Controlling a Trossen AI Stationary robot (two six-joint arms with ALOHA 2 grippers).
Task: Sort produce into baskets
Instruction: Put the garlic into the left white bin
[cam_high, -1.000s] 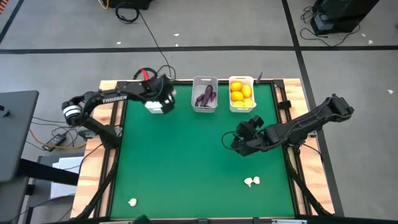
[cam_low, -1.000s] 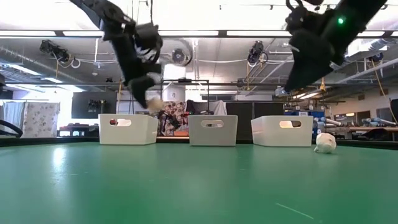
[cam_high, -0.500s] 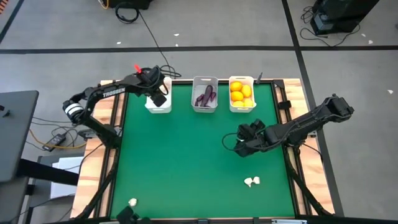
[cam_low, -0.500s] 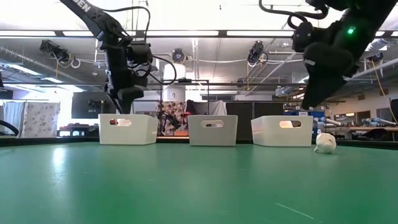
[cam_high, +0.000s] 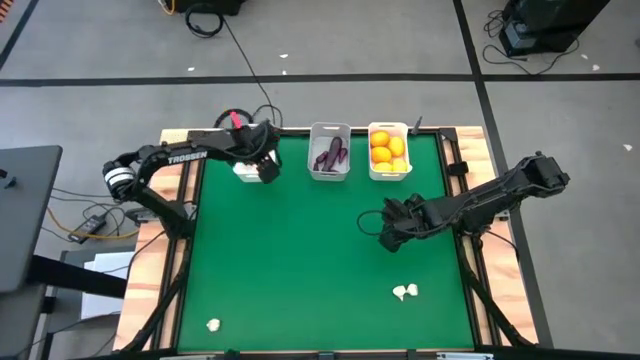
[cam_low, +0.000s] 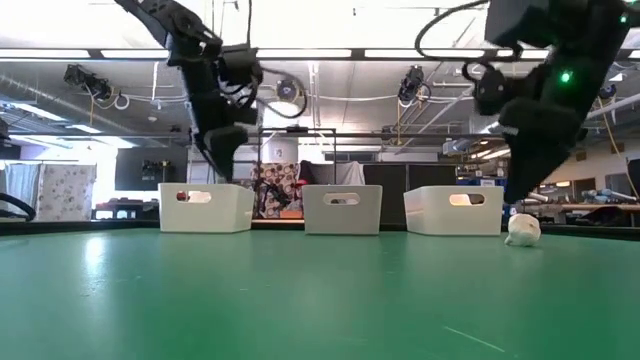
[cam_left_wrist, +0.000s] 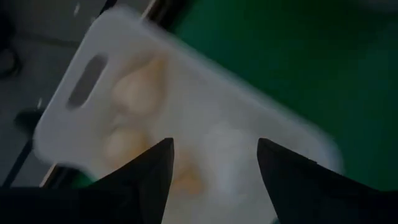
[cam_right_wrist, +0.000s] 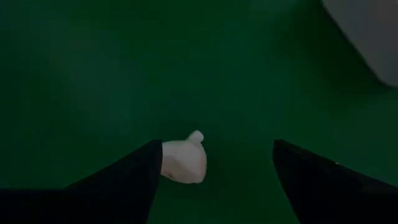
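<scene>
- Left arm (cam_high: 190, 156): dark, with white lettering and a pale ring at one joint.
- Right arm (cam_high: 500, 195): dark; a green light glows.

Robotics lab or workshop. Exposed ceiling ducts (cam_low: 430, 105) and strip lights (cam_low: 400, 53) overhead; grey floor (cam_high: 330, 40) marked with black tape lines (cam_high: 300, 77); loose cables (cam_high: 85, 215) at 9 o'clock of the green table (cam_high: 300, 260).
</scene>
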